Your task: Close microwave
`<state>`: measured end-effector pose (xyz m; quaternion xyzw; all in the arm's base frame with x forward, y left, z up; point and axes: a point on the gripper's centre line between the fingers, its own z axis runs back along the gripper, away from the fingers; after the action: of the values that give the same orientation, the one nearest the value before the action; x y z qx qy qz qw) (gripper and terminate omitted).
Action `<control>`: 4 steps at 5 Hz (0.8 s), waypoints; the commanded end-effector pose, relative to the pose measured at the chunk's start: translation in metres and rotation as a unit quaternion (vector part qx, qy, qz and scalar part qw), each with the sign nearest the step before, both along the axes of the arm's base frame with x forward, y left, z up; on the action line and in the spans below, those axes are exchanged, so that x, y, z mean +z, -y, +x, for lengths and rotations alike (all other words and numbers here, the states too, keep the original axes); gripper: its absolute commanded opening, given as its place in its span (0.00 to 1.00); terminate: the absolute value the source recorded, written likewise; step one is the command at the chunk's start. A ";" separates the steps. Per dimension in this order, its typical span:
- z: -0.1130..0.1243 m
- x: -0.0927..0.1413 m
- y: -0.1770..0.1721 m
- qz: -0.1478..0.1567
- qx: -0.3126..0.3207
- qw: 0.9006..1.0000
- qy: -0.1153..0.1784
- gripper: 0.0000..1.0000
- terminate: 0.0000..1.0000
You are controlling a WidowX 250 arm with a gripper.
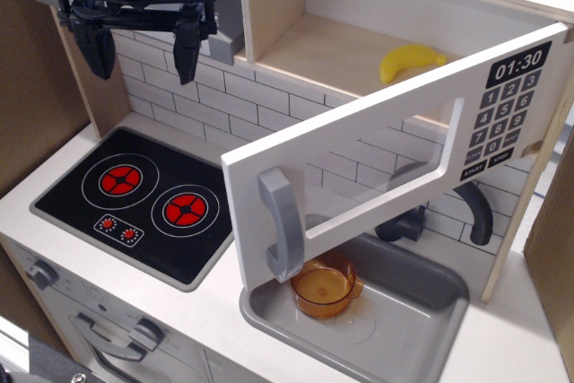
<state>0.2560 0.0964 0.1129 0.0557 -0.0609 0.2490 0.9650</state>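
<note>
The microwave is a light-wood box at the upper right, and its white door (359,145) stands swung wide open toward me. The door has a clear window, a grey bar handle (281,235) at its free left end and a black keypad (508,109) showing 01:30 by the hinge side. A yellow banana (408,62) lies inside the open cavity. My black gripper (142,56) hangs open and empty at the upper left, above the stove and well left of the door handle.
A black stovetop (134,199) with two red burners lies below the gripper. A grey sink (395,329) holds an orange cup (326,286) under the door. A dark faucet (475,213) stands behind it. A grey range hood (229,33) sits behind the gripper.
</note>
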 end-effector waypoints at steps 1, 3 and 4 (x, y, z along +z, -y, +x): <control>0.000 0.000 0.000 0.000 0.000 1.000 0.000 1.00 0.00; 0.013 0.029 0.058 -0.041 -0.117 0.992 -0.012 1.00 0.00; 0.008 0.047 0.091 -0.068 -0.180 0.981 0.003 1.00 0.00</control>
<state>0.2622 0.0005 0.1454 -0.0274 -0.0283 0.0712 0.9967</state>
